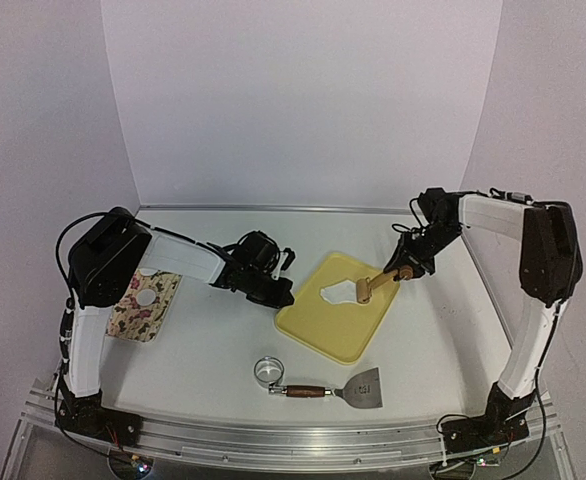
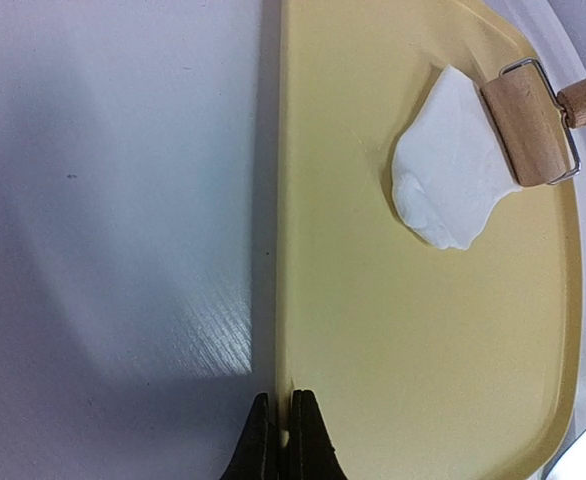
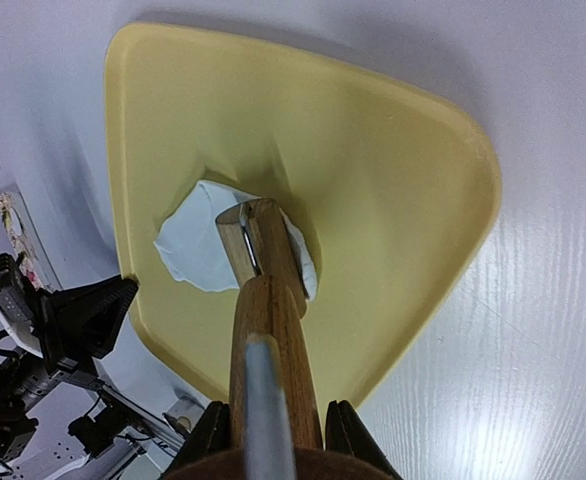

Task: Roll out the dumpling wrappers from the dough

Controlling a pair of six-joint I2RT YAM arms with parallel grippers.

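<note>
The right gripper (image 3: 278, 430) is clamped on the roller's (image 2: 521, 125) handle, with the barrel resting on flattened dough (image 2: 438, 185) towards the tray's (image 1: 323, 335) far side. The left gripper (image 2: 278, 440) pinches the tray's left rim, jaws nearly closed. A round wrapper (image 1: 145, 297) lies on a cloth (image 1: 133, 322) left of the tray.

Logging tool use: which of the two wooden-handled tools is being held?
The roller, clamped in the right end effector, its head on the dough on the tray. The scraper lies free on the table beside the ring cutter.
</note>
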